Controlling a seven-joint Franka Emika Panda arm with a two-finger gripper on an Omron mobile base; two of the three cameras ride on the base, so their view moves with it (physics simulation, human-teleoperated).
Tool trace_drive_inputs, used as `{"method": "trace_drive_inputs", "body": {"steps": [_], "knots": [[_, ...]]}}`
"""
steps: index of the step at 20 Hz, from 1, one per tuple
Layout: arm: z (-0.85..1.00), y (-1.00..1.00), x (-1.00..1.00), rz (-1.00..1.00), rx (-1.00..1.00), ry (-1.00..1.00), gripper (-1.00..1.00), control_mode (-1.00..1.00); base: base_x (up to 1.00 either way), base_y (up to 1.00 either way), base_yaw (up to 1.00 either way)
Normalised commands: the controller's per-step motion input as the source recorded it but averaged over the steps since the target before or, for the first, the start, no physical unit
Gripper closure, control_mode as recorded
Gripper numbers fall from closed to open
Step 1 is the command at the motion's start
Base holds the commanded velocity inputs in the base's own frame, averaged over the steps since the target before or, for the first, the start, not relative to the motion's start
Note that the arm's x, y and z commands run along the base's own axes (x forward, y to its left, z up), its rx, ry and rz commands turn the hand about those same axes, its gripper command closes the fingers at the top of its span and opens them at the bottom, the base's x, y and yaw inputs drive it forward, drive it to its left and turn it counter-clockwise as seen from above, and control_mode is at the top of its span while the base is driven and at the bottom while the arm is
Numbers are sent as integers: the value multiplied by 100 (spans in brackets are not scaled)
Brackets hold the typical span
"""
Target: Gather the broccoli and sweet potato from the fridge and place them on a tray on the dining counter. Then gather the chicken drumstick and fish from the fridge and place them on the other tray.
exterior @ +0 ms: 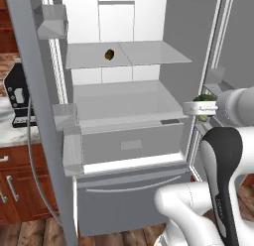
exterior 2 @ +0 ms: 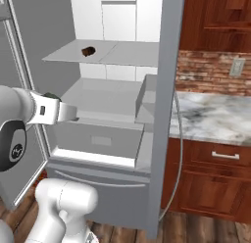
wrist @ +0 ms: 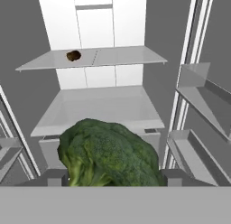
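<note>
The gripper (wrist: 108,180) grasps the broccoli (wrist: 110,155) between its two fingers, which stand wide apart on either side of the green head. In the hand view the broccoli sits directly in front of the hand, between the finger tips. In the left base view a small part of the broccoli (exterior: 203,99) shows just behind the white hand, at the front of the open fridge (exterior: 129,101).

Ahead of the hand and higher up, a small brown item (wrist: 73,55) lies on the upper shelf (wrist: 122,56), well apart from the gripper. It may be the sweet potato, but it is too small to say with certainty. The shelf (wrist: 103,105) directly ahead of the hand looks bare.

My judgement is that the task is at its early stage. The broccoli is picked but not yet placed on a tray; the hand is at the fridge, not at the dining counter. The sweet potato, the chicken drumstick and the fish all remain to be gathered, and I cannot tell where the last two are.
</note>
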Motion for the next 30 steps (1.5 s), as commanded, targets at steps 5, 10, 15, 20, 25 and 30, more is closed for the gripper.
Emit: {"method": "trace_drive_inputs", "body": {"steps": [5,10,15,20,25,30], "knots": [[0,0,0,0,0,0,100,100,-99,1,0],[0,0,0,0,0,0,100,100,-100,0,0],[0,0,0,0,0,0,100,100,-100,0,0],[0,0,0,0,0,0,100,100,-100,0,0],[0,0,0,0,0,0,100,100,-100,0,0],[0,0,0,0,0,0,100,100,-100,0,0]]}}
